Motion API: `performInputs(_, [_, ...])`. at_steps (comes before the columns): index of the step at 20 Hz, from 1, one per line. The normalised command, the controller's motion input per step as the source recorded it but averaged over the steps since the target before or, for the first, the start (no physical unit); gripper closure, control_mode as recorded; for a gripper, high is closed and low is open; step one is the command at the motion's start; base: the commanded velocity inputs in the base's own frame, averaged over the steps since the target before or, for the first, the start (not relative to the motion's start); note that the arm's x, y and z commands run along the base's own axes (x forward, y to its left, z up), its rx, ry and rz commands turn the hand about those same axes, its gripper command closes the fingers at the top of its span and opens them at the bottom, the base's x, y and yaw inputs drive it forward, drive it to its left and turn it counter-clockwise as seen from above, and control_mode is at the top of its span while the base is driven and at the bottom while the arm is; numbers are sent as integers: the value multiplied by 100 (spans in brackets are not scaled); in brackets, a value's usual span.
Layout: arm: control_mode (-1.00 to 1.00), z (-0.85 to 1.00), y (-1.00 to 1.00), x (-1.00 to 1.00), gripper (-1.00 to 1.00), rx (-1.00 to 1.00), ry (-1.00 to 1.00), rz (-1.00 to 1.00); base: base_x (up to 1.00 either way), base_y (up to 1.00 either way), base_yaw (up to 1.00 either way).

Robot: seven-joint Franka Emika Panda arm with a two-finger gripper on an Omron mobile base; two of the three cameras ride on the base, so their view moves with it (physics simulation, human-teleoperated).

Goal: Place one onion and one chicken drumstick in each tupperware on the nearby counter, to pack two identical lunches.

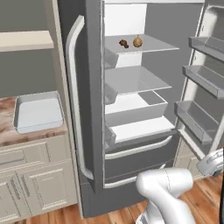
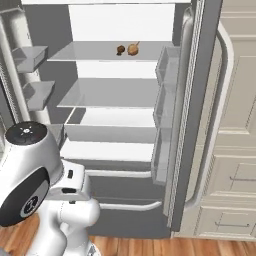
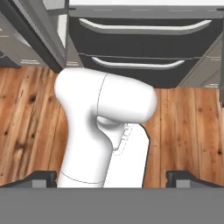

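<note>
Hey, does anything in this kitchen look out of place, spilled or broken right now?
Nothing spilled or damaged. The fridge stands wide open and nearly bare, just an onion and a drumstick on its top shelf. The tub sits squarely on the counter.

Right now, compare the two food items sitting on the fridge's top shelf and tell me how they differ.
The onion is pale tan, round and the larger of the two, with a thin stalk pointing up; the chicken drumstick is dark brown, smaller and lumpy. The onion lies toward the open door side, the drumstick toward the shelf's middle. Both rest close together on the fridge's top shelf.
</note>
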Motion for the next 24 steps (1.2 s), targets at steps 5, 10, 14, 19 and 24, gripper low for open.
performInputs(5, [100,0,0,0,-100,0,0,0,30,-17,0])
performInputs(10, [100,0,0,0,-100,0,0,0,78,3,0])
performInputs(14, [100,0,0,0,-100,0,0,0,84,-2,0])
performInputs(19, [100,0,0,0,-100,0,0,0,66,-21,2])
performInputs(24, [100,0,0,0,-100,0,0,0,36,-36,15])
